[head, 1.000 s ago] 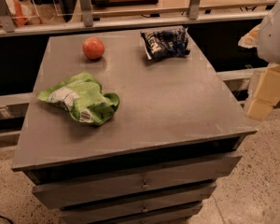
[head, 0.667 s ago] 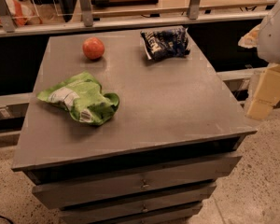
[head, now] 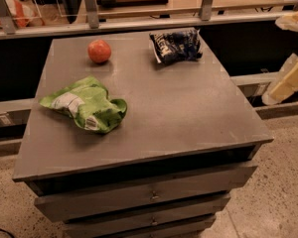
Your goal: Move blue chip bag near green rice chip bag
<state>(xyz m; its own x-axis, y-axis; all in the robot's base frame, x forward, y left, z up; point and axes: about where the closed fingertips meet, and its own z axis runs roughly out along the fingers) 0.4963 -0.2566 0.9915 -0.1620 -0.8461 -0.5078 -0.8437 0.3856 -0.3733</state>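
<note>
The blue chip bag is a dark navy foil bag with white lettering, lying at the far right of the grey cabinet top. The green rice chip bag is a crumpled lime-green bag with white patches, lying at the near left of the top. The two bags are well apart. My gripper shows as cream-coloured parts at the right edge of the view, off the cabinet to the right of the blue bag and holding nothing that I can see.
A round orange-red fruit sits at the far left of the top, behind the green bag. The cabinet has drawers in front. A railing with metal posts runs behind it. Speckled floor lies to the right.
</note>
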